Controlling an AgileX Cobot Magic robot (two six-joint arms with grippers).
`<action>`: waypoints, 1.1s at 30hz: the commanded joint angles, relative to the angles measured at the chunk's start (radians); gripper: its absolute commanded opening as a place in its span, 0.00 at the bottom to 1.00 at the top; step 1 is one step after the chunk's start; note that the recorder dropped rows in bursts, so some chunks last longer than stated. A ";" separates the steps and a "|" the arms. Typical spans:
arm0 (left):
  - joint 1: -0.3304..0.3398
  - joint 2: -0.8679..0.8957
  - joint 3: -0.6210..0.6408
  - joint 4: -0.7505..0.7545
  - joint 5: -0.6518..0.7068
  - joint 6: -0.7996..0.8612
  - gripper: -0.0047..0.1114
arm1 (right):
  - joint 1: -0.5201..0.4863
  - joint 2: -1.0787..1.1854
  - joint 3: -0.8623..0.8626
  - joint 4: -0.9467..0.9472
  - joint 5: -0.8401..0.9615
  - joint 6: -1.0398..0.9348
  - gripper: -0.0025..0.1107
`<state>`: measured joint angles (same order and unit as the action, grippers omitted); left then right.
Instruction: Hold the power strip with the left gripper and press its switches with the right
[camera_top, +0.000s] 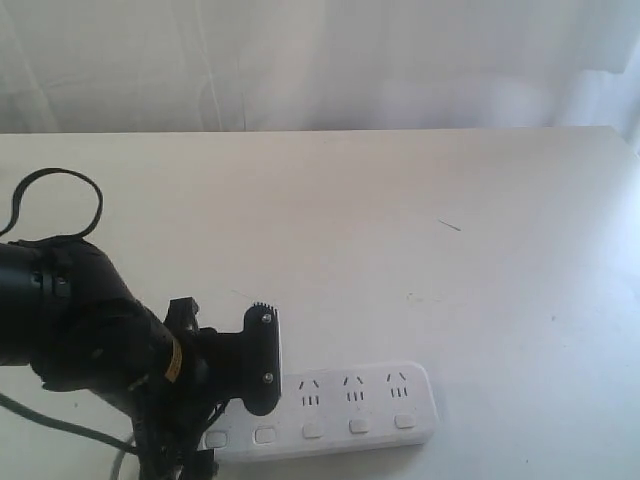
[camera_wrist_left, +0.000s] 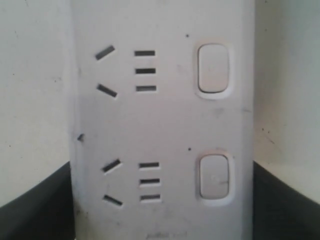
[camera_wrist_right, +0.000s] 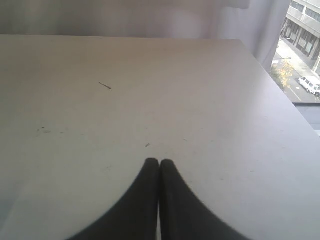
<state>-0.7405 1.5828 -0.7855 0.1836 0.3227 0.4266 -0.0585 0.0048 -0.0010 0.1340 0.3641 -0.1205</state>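
Note:
The white power strip (camera_top: 360, 405) is held up off the table, near its front edge, with its row of switches (camera_top: 313, 429) on the near side. My left gripper (camera_top: 245, 420) comes down over the strip's left part; its two-screw plate (camera_top: 262, 360) is the wrist camera's mount, above the strip. In the left wrist view the power strip (camera_wrist_left: 165, 125) fills the gap, with the black fingers (camera_wrist_left: 35, 210) pressed to both its long sides and two switches (camera_wrist_left: 214, 176) showing. My right gripper (camera_wrist_right: 159, 162) is shut on nothing above bare table. It is out of the exterior view, and no strip shows in its wrist view.
The strip's grey cord (camera_top: 120, 462) trails off at the bottom left under the arm. A black cable loop (camera_top: 55, 195) rises above the left arm. The white table (camera_top: 420, 250) ends at a curtain behind; a window with a street lies beyond its right edge (camera_wrist_right: 300, 75).

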 joint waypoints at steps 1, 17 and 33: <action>0.003 -0.019 0.015 -0.009 -0.031 -0.001 0.04 | 0.005 -0.005 0.001 -0.006 -0.082 -0.014 0.02; 0.003 -0.019 0.039 0.050 -0.008 -0.001 0.04 | 0.005 -0.005 0.001 0.104 -0.615 0.394 0.02; 0.003 -0.019 0.039 -0.064 -0.065 -0.007 0.04 | 0.005 -0.005 0.001 0.166 -0.844 0.775 0.02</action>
<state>-0.7405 1.5751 -0.7550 0.1433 0.2522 0.4266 -0.0585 0.0048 -0.0010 0.2559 -0.3737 0.6098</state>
